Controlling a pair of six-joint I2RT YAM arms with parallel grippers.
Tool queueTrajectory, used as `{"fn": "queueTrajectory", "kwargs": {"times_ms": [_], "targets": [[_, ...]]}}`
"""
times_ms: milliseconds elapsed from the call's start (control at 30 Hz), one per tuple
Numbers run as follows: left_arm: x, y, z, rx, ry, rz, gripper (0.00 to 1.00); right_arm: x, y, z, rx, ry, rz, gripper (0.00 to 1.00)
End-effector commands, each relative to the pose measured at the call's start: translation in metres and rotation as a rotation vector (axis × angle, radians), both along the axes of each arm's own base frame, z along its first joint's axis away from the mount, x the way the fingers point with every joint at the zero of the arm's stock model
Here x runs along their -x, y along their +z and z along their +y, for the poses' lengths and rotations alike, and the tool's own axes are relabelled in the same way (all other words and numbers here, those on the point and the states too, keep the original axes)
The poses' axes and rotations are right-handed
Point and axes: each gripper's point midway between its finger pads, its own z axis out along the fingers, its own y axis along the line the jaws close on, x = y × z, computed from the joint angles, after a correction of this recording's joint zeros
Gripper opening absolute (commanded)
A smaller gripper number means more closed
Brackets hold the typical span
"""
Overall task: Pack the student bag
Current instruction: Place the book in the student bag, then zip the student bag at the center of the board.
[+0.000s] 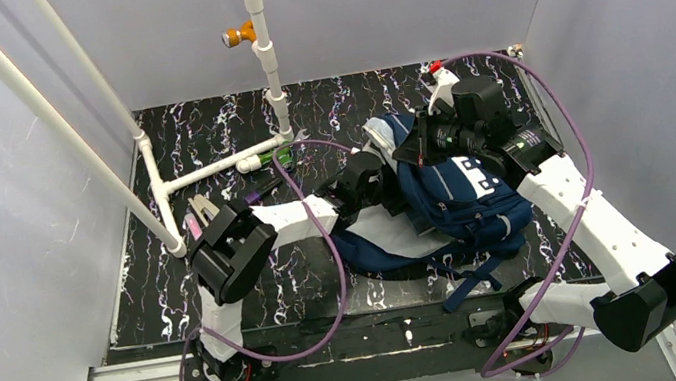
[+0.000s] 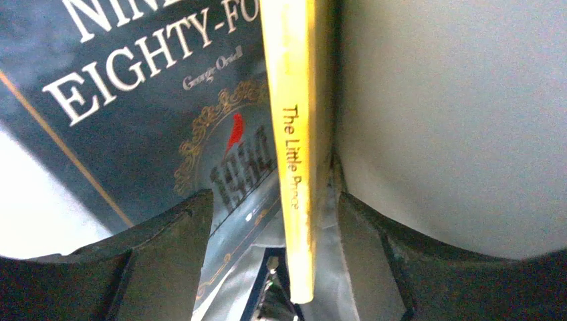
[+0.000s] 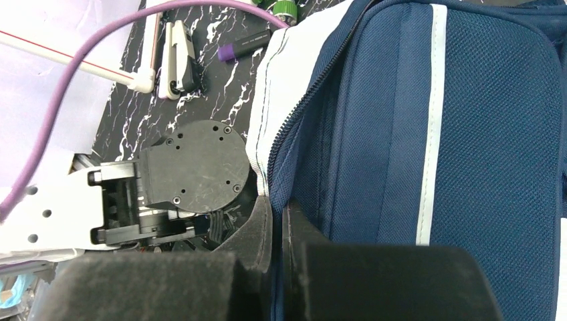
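The student bag (image 1: 461, 197) is navy with white trim and lies on the table with its top opening toward the left arm. My left gripper (image 2: 274, 200) is inside that opening and open. A thin yellow book, "The Little Prince" (image 2: 294, 100), stands loose between its fingers. A dark blue book, "Nineteen Eighty-Four" (image 2: 134, 100), leans to the left of it. Pale bag lining (image 2: 455, 114) fills the right side. My right gripper (image 3: 279, 227) is shut on the student bag's fabric edge (image 3: 348, 134) beside the zipper, holding the opening up.
A white pipe frame (image 1: 210, 169) stands at the back left. A white stapler (image 3: 177, 57) and a purple stick (image 3: 244, 45) lie on the black marbled table (image 1: 204, 130) left of the bag. A purple cable (image 3: 60, 114) loops over the left arm.
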Motion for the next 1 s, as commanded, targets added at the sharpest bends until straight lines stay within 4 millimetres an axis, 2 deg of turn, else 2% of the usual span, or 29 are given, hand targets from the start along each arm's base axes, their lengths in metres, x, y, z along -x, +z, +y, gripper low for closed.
{"fn": "queueTrajectory", "kwargs": {"times_ms": [0, 100, 233, 367, 433, 500, 600, 700, 767, 833, 900, 967], "targets": [[0.02, -0.006, 0.026, -0.177, -0.075, -0.004, 0.68, -0.001, 0.039, 0.0, -0.063, 0.011, -0.132, 0.01], [0.024, -0.012, 0.041, -0.23, -0.069, 0.008, 0.7, -0.001, 0.037, -0.002, -0.055, 0.007, -0.132, 0.01], [0.024, -0.014, 0.073, -0.305, -0.048, -0.007, 0.7, -0.001, 0.029, -0.005, -0.032, 0.0, -0.125, 0.01], [0.025, -0.005, 0.109, -0.341, -0.047, -0.045, 0.71, 0.001, 0.013, -0.007, 0.009, 0.011, -0.091, 0.01], [0.033, -0.002, 0.126, -0.333, -0.058, -0.061, 0.71, 0.003, 0.005, -0.004, 0.011, 0.043, -0.076, 0.01], [0.039, 0.005, 0.142, -0.34, -0.073, -0.098, 0.71, 0.006, -0.008, 0.002, 0.01, 0.082, -0.038, 0.02], [0.052, 0.021, 0.169, -0.341, -0.074, -0.168, 0.69, 0.012, -0.032, 0.019, -0.035, 0.161, 0.052, 0.1], [0.065, 0.032, 0.195, -0.339, -0.057, -0.247, 0.7, 0.019, -0.071, 0.045, -0.071, 0.209, 0.161, 0.12], [0.07, 0.039, 0.206, -0.326, -0.036, -0.293, 0.76, 0.024, -0.098, 0.066, -0.039, 0.247, 0.198, 0.18], [0.075, 0.048, 0.206, -0.274, -0.047, -0.326, 0.8, 0.028, -0.123, 0.083, -0.001, 0.28, 0.232, 0.3], [0.08, 0.055, 0.201, -0.229, -0.075, -0.331, 0.82, 0.025, -0.141, 0.088, 0.009, 0.285, 0.282, 0.41], [0.083, 0.057, 0.193, -0.201, -0.11, -0.316, 0.82, 0.016, -0.151, 0.079, 0.074, 0.238, 0.289, 0.61]]}}
